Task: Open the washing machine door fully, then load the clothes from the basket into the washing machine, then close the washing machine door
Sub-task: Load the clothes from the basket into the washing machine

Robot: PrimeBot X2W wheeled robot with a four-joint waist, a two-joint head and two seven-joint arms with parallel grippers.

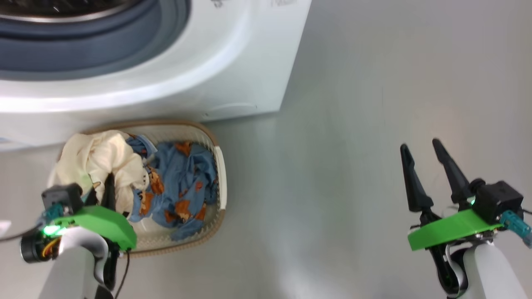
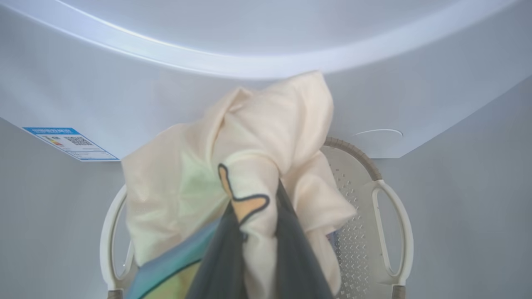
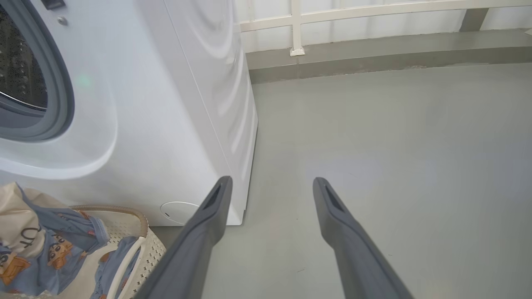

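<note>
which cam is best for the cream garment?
Left wrist view: cream garment up close, pinched in the left gripper over the basket. Head view: bunched at the basket's left end, partly behind the gripper. Right wrist view: a corner, lower left.

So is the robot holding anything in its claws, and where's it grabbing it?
The left gripper is shut on the cream garment, pinching a bunched-up fold of the cloth. The right gripper is open and holds nothing.

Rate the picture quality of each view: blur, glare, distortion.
Head view: soft and smeared, a bright glare band across the washing machine. Left wrist view: the left gripper is out of focus close to the lens, a green tint on the cream garment. Right wrist view: sharp, evenly lit, the machine's side edge bowed.
</note>
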